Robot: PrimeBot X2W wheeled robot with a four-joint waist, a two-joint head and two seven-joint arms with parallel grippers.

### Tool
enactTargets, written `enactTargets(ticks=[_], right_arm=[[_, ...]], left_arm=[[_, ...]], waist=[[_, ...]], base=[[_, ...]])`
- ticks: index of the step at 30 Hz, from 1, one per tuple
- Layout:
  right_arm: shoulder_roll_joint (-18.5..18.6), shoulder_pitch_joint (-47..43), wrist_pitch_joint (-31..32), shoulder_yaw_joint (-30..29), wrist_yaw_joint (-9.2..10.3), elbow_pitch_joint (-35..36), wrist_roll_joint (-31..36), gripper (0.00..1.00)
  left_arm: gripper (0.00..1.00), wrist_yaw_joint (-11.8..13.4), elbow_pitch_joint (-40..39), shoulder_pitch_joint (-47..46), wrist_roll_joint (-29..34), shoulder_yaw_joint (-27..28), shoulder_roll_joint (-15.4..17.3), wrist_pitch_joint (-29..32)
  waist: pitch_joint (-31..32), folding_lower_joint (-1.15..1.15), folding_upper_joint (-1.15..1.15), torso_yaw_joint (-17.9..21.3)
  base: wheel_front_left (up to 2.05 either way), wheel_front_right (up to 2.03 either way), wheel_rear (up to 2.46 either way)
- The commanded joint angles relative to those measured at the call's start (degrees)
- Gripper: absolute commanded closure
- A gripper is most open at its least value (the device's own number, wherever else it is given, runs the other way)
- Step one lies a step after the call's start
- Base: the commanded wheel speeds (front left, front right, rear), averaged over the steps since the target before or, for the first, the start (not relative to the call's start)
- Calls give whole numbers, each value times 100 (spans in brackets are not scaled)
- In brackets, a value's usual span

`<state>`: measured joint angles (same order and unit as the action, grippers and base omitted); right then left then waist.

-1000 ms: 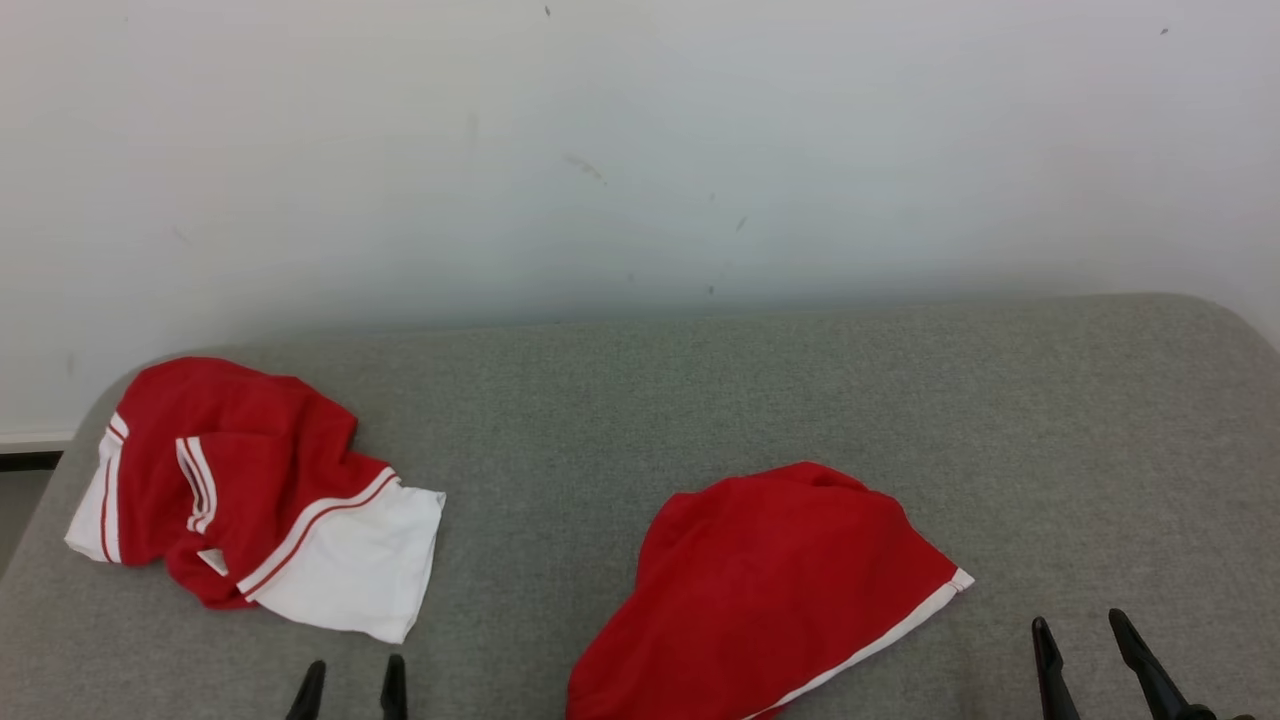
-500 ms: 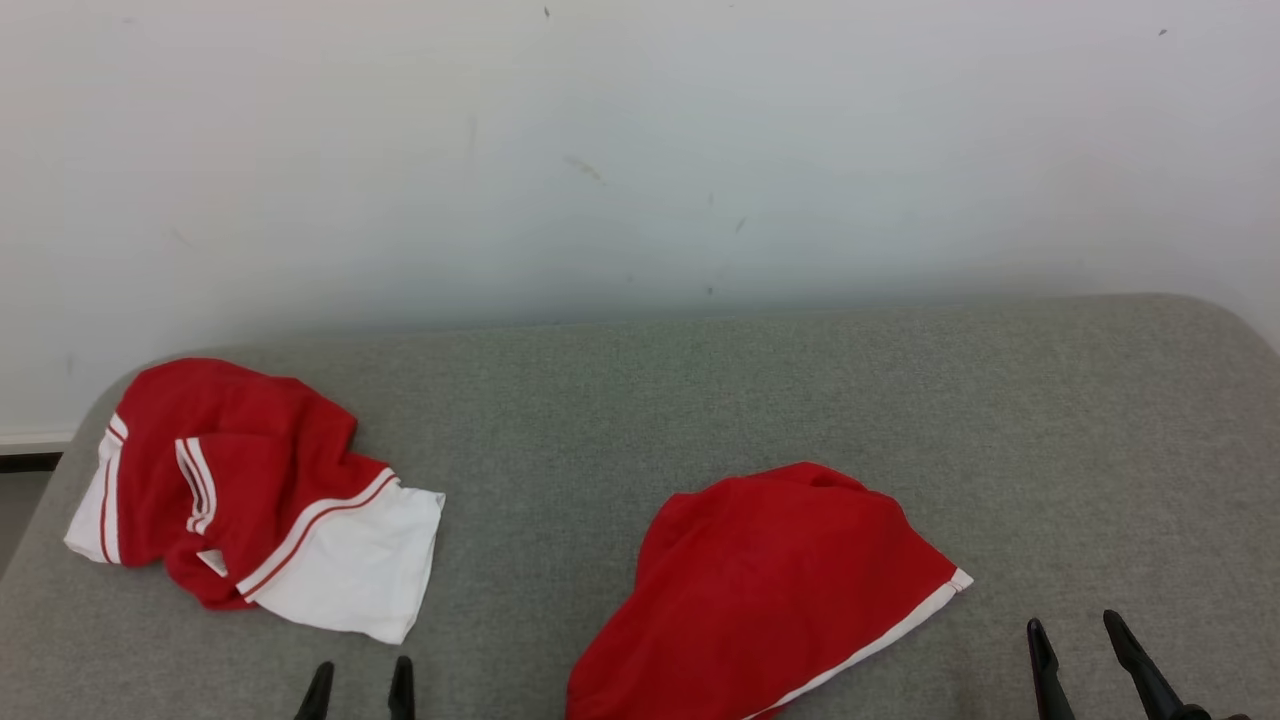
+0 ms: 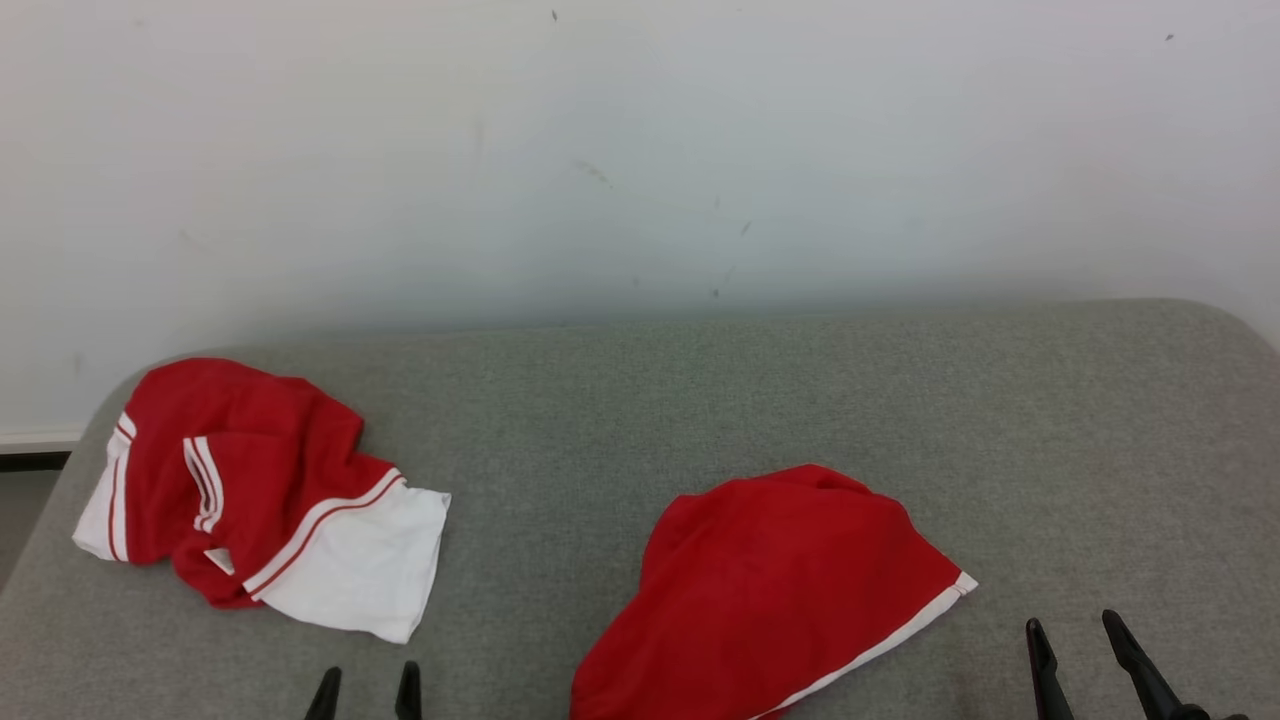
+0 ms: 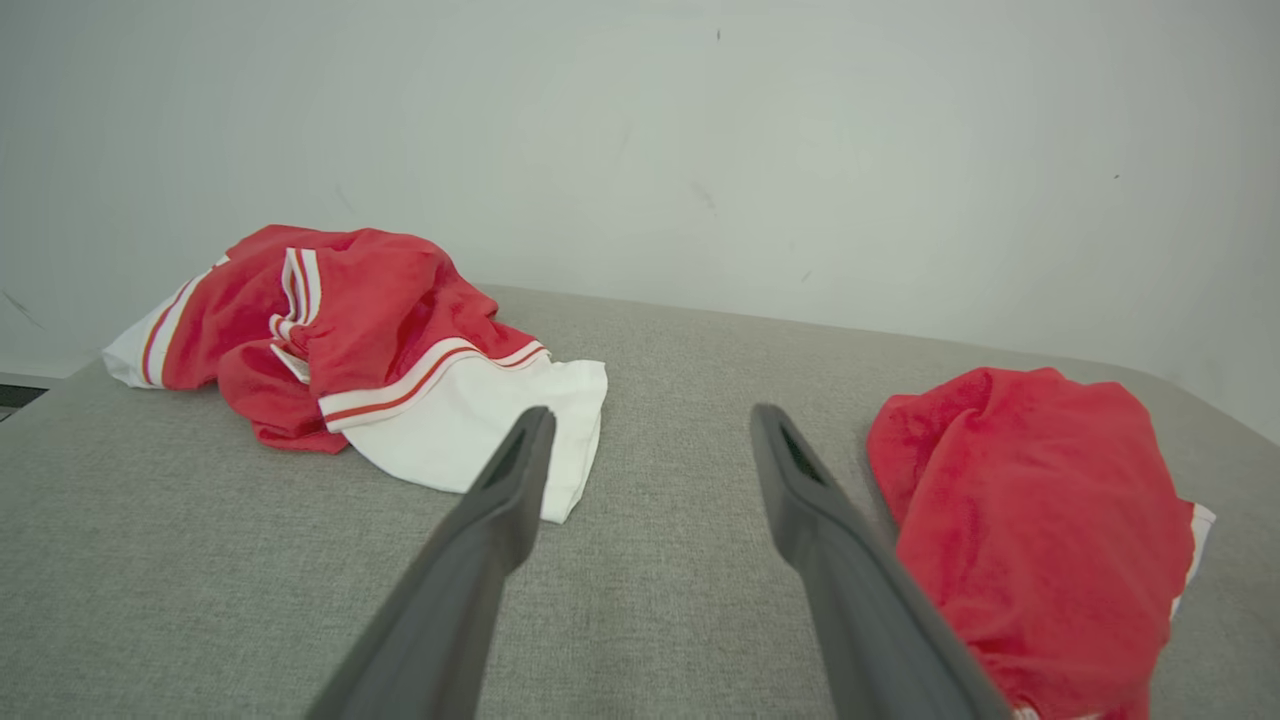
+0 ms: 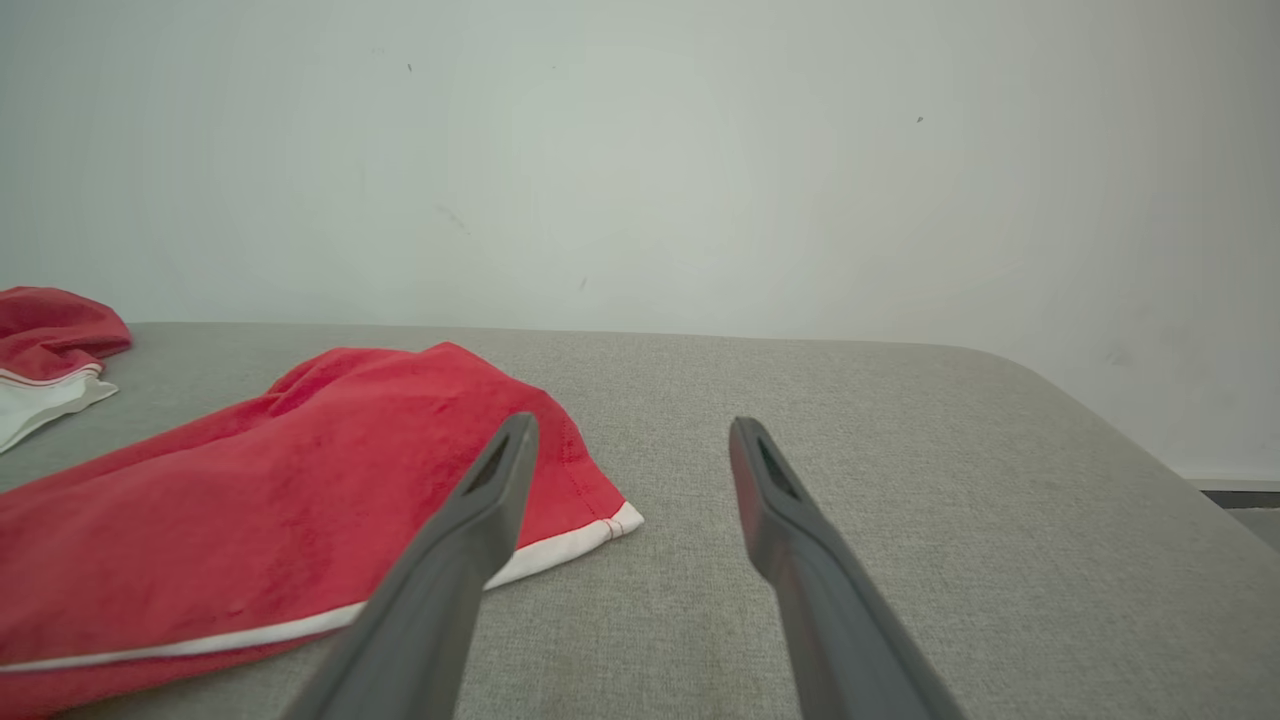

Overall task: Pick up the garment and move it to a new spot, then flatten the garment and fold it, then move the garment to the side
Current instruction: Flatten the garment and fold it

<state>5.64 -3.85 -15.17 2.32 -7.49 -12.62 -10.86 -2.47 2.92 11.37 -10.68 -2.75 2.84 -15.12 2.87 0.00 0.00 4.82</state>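
Note:
A red garment [image 3: 770,590] with a white hem lies bunched on the grey cushion, front centre; it also appears as the red garment [image 4: 1040,500] and red garment [image 5: 300,480] in the wrist views. A second garment [image 3: 250,500], red with white panels and stripes, lies crumpled at the left, seen too as the striped garment [image 4: 370,320]. My left gripper [image 3: 368,680] is open just in front of the striped garment's white corner, touching nothing. My right gripper [image 3: 1072,630] is open to the right of the red garment's hem corner. Left gripper [image 4: 652,420] and right gripper [image 5: 632,425] hold nothing.
The grey cushioned surface [image 3: 700,420] runs up to a white wall [image 3: 640,150] at the back. Its corners are rounded, and it drops off to the floor at the far left [image 3: 20,490] and at the right edge [image 5: 1230,500].
The head view has shifted slightly. My left gripper's tips sit a little further right and lower in it. Both garments lie as before, and both grippers stay open.

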Motion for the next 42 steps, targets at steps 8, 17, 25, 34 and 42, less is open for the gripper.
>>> enactTargets(ticks=[8,17,25,34,42], right_arm=[[164,203,4,-10,0,60,-110,0],[655,879,111,288,0,-1015,-288,0],[851,1503,349,946,0,-1726,-624,0],[907,1847,177,1343,0,-2143,-860,0],[952,2109,73,1534,0,-2382,-936,0]], left_arm=[[0,-212,320,243,-333,-364,12,20],[0,-494,18,67,-1419,-1172,205,1386],[0,-504,-182,-107,-2218,-1767,432,2153],[0,-506,-46,-418,-2614,-2159,598,2200],[0,-507,12,-666,-2813,-2378,699,2096]], waist=[[-43,0,0,12],[-272,0,0,-152],[-567,0,0,-249],[-828,0,0,-222],[-1028,0,0,-192]], base=[[0,0,0],[0,0,0],[0,0,0],[0,0,0],[0,0,0]])
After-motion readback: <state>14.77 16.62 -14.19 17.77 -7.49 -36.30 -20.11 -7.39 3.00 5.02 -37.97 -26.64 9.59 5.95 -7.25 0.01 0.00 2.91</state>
